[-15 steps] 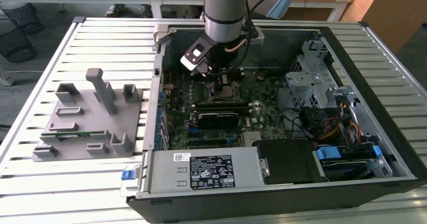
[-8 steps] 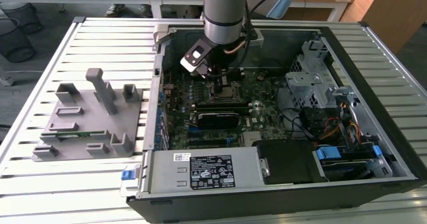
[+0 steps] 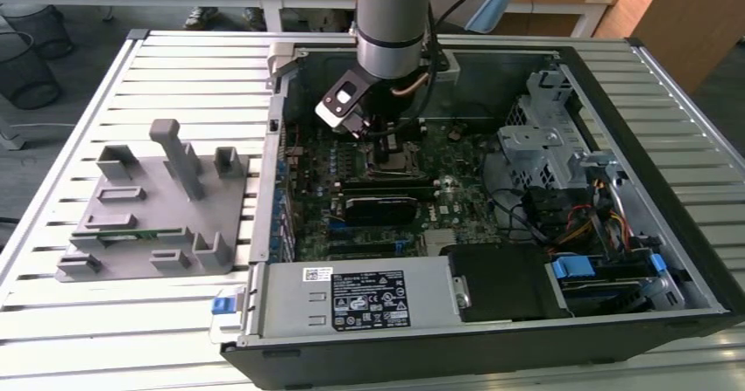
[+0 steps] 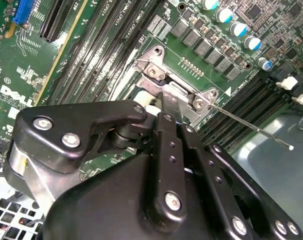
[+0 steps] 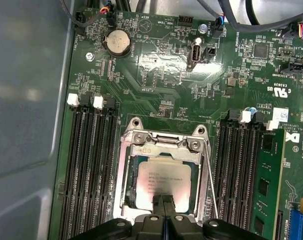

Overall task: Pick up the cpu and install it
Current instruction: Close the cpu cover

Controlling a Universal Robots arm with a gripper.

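Observation:
The cpu (image 5: 161, 179), a flat square chip with a silvery top, lies flat inside the metal-framed socket (image 5: 164, 142) on the green motherboard in the first wrist view. My gripper (image 5: 164, 201) hangs right over the chip's edge, its two black fingers pressed together with no gap, tips at or just above the chip's top. The second wrist view has the shut gripper (image 4: 166, 102) pointing down at the socket's hinge bracket (image 4: 156, 70), with the thin lever rod (image 4: 251, 127) beside it. In the exterior view my gripper (image 3: 375, 138) reaches into the open computer case.
A green memory stick (image 5: 269, 185) stands in a slot beside the socket, and empty memory slots (image 5: 86, 165) flank it. The case holds a power supply (image 3: 361, 299) and a drive cage (image 3: 547, 142). A grey fixture (image 3: 157, 208) sits on the slatted table at the exterior view's left.

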